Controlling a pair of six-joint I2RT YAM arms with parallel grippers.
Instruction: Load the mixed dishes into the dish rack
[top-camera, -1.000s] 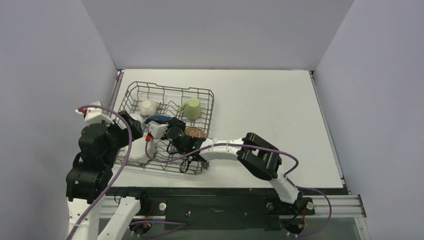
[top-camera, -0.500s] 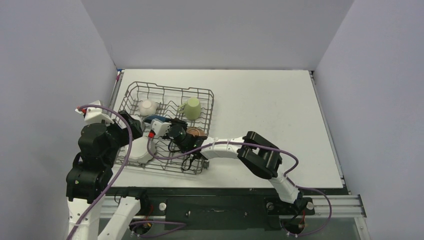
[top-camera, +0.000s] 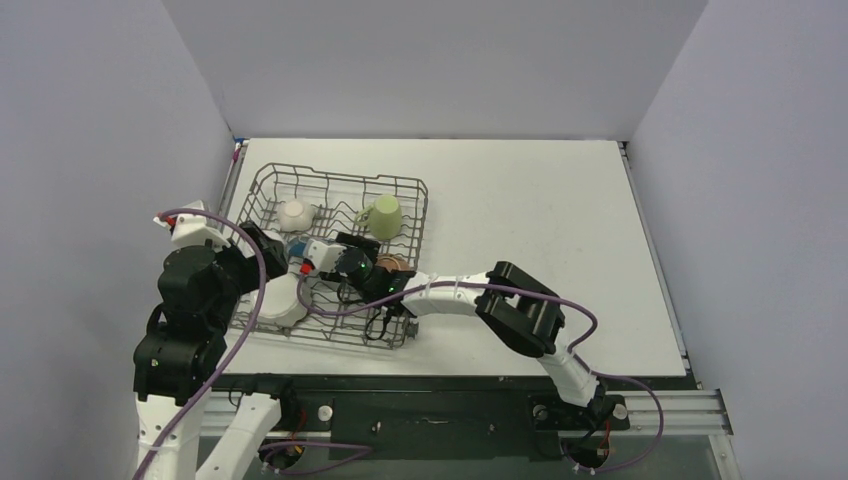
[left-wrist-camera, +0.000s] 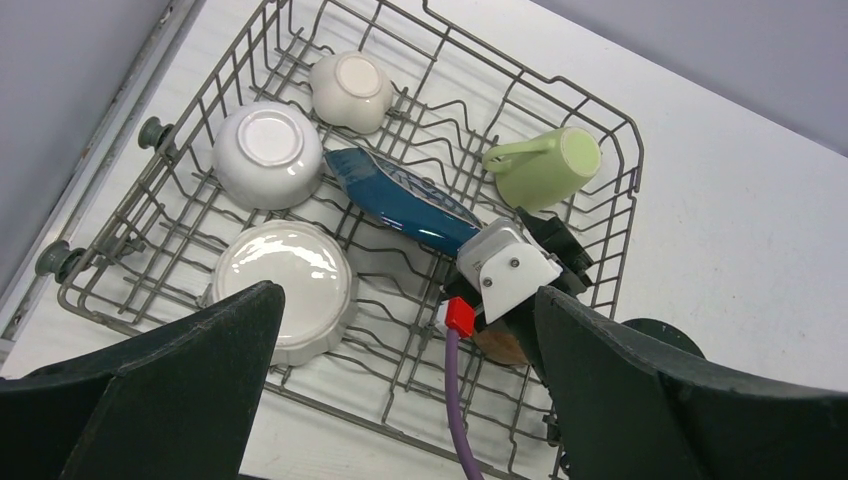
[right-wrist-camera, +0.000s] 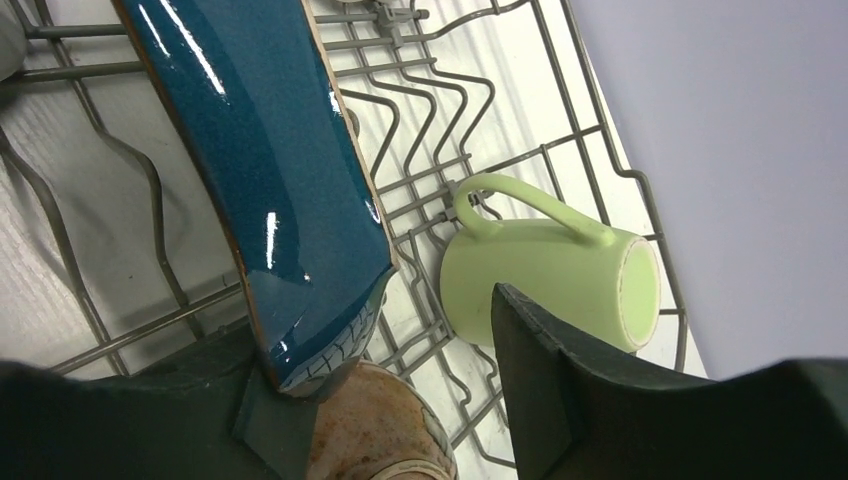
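The grey wire dish rack (top-camera: 340, 178) holds all the dishes I can see. In the left wrist view a small lobed white dish (left-wrist-camera: 350, 90), a plain white bowl (left-wrist-camera: 267, 155), a ridged white bowl (left-wrist-camera: 285, 285), the dark blue dish (left-wrist-camera: 400, 200), the light green mug (left-wrist-camera: 545, 165) and the brown bowl (left-wrist-camera: 500, 345) lie in it. My right gripper (top-camera: 355, 248) is open inside the rack. The blue dish's end sits between its jaws and rests against one finger. My left gripper (left-wrist-camera: 410, 400) is open and empty above the rack's near left side.
The rack (left-wrist-camera: 420, 330) has small wheels (left-wrist-camera: 152, 130) on its left side, close to the table's left edge and the wall. The right arm's purple cable (left-wrist-camera: 458, 420) crosses the rack's right rim. White table (top-camera: 540, 230) lies to the right of the rack.
My right gripper has shifted a little lower into the rack, over the blue dish and the brown bowl. The left arm has barely moved.
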